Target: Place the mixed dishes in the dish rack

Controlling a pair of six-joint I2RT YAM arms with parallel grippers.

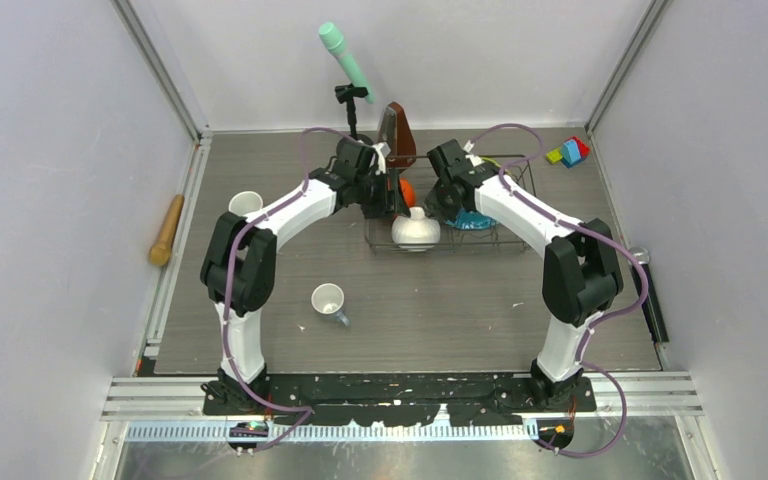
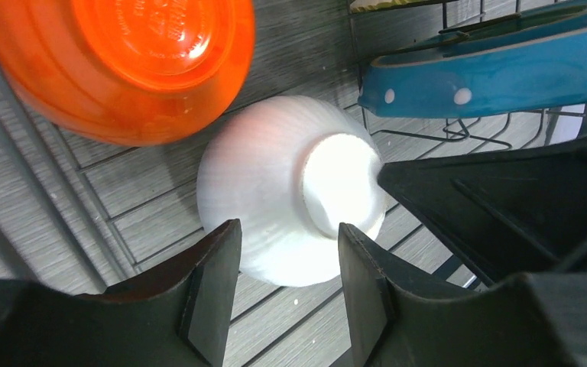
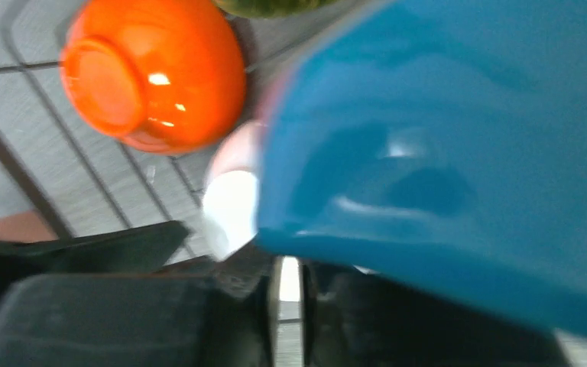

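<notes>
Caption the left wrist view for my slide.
Left gripper over the overturned white bowl; orange bowl and blue plate beyond.

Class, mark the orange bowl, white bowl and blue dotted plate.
orange bowl [image 2: 122, 65], left wrist view, underside
white bowl [image 2: 267, 191], left wrist view, outer wall
blue dotted plate [image 2: 504, 76], left wrist view, rim

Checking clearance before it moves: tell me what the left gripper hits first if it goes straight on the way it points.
The left gripper would most likely meet the white bowl, lying bottom-up in the dish rack right ahead of its open jaws; exact depth is unclear.
</notes>
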